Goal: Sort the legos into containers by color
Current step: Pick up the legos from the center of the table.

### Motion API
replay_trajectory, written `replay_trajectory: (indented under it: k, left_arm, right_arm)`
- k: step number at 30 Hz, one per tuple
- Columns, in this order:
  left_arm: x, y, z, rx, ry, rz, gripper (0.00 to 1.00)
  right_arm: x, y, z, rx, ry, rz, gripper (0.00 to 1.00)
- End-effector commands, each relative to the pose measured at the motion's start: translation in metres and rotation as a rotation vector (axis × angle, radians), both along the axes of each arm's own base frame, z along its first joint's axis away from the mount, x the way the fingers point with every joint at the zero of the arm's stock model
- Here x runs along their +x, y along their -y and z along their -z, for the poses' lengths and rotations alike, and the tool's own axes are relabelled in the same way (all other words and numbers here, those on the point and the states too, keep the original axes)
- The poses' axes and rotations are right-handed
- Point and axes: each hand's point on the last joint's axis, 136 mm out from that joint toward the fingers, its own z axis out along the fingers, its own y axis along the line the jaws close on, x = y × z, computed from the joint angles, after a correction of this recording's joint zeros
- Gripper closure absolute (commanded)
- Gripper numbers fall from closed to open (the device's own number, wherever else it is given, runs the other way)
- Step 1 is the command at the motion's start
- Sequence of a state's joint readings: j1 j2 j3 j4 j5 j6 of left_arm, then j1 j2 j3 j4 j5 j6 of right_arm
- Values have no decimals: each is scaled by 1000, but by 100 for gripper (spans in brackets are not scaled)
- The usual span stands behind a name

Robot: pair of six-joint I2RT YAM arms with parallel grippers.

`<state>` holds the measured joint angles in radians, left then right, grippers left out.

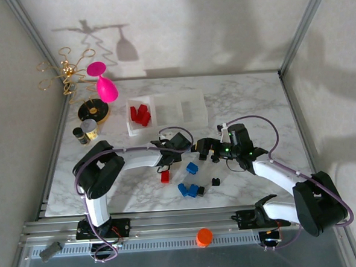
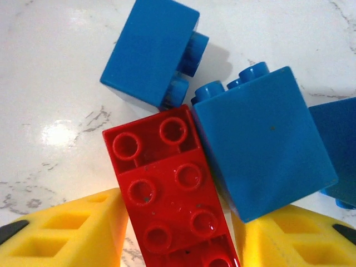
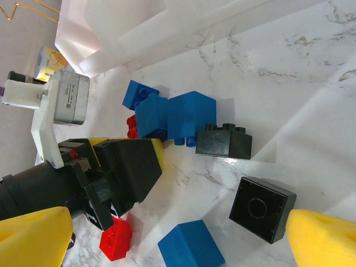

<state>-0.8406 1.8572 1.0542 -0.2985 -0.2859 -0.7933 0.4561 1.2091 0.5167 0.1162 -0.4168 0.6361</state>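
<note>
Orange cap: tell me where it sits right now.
In the top external view, the orange cap sits off the marble table, on the grey front ledge, between the left arm base and the nearer right arm base.

Back wall (image 1: 190, 30): plain, pale, with soft grey shadows (image 1: 102, 38) cast across it.
Frame posts (image 1: 301, 26): silvery metal, rising from the tabletop's far corners.
Tabletop (image 1: 249, 105): white marble look, grey veins, glossy glare spots.
Near edge: ribbed metal rail (image 1: 171, 221) along its length.
Light: bright and even.
</note>
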Motion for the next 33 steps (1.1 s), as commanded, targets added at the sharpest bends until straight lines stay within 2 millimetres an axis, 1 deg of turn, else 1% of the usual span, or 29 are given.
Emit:
replay_trajectory:
  k: [1, 6, 7, 15, 21, 25, 27, 29, 33]
  left_arm:
    - [-8, -20, 1, 45, -10, -25, 51]
    - [-10, -21, 2, 27, -19, -27, 59]
    - [-10, -21, 2, 26, -17, -29, 59]
    - [-12, -23, -11, 14, -10, -32, 67]
    - [-19, -39, -32, 30, 17, -44, 68]
    - [-12, -46, -57, 24, 58, -42, 68]
    - [-9, -46, -63, 19, 67, -36, 68]
    - [-9, -43, -60, 21, 52, -20, 68]
    - [-12, -41, -44, 44, 12, -4, 68]
  right_arm:
    - [3, -2, -2, 9, 13, -15, 1]
    - [5, -4, -2, 12, 6, -23, 1]
    - [5, -5, -3, 14, 7, -27, 1]
    - [3, -7, -11, 15, 40, -60, 1]
    - [1, -13, -25, 26, 91, -112, 1]
    - [3, -20, -35, 34, 124, -136, 1]
    - [4, -22, -35, 33, 124, -142, 1]
    - [4, -23, -33, 33, 116, -138, 1]
    - [2, -23, -31, 43, 107, -132, 1]
